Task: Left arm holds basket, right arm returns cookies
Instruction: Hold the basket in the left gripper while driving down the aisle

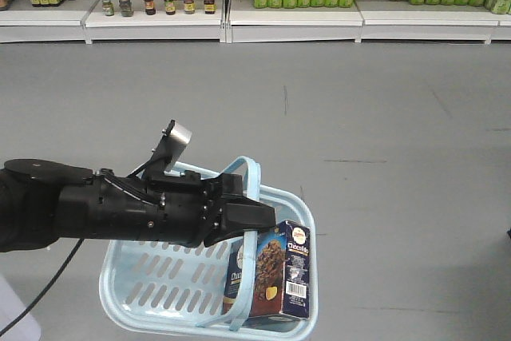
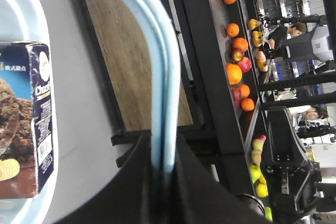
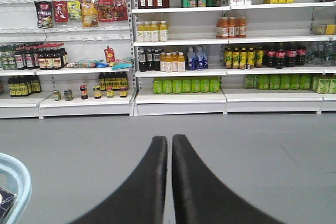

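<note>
My left arm point(image 1: 120, 205) reaches in from the left, and its gripper point(image 1: 259, 217) is shut on the thin hoop handles point(image 2: 163, 87) of the light blue basket point(image 1: 144, 297), which hangs above the grey floor. The navy Chocofello cookies carton point(image 1: 275, 273) stands upright in the basket's right end; it also shows at the left of the left wrist view point(image 2: 26, 119). My right gripper point(image 3: 170, 141) is shut and empty, pointing at the shelves, with the basket's rim point(image 3: 18, 182) at its lower left. The right arm does not show in the front view.
Store shelves point(image 1: 295, 17) with jars and green bottles run along the far wall, across open grey floor point(image 1: 359, 117). The left wrist view shows a fruit rack point(image 2: 236, 51) and a wooden panel point(image 2: 126, 51). Drink shelves point(image 3: 184, 85) face my right gripper.
</note>
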Controlling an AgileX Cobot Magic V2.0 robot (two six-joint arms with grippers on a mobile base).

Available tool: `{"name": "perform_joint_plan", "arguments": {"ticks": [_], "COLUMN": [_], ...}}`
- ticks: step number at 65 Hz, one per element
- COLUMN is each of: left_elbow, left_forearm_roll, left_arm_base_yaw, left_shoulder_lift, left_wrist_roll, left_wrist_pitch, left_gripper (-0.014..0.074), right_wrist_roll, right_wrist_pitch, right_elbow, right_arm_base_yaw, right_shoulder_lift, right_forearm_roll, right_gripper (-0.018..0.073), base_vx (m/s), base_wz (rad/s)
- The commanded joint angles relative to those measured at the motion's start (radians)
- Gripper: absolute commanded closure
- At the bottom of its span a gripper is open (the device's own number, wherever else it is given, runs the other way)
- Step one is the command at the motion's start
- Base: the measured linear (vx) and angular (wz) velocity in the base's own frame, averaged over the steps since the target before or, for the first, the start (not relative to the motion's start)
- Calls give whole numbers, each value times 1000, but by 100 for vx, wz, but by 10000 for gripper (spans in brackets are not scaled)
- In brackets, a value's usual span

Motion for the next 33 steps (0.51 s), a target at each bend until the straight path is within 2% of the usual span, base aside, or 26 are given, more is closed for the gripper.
{"name": "perform_joint_plan", "arguments": {"ticks": [1, 33], "left_elbow": [-36, -36], "left_forearm_roll": [-102, -101], "left_arm_base_yaw": [-7, -7], "left_shoulder_lift": [-50, -50], "left_wrist_roll": [5, 5], "left_wrist_pitch": [57, 56], "left_gripper": [599, 599], "right_wrist_roll": [-5, -5], "right_wrist_pitch": [-73, -73], "right_elbow": [18, 18], "right_arm_base_yaw": [-7, -7], "right_shoulder_lift": [-13, -13], "right_forearm_roll": [-10, -10], "right_gripper": [566, 566], "base_vx": [49, 49], "base_wz": [-4, -4]}}
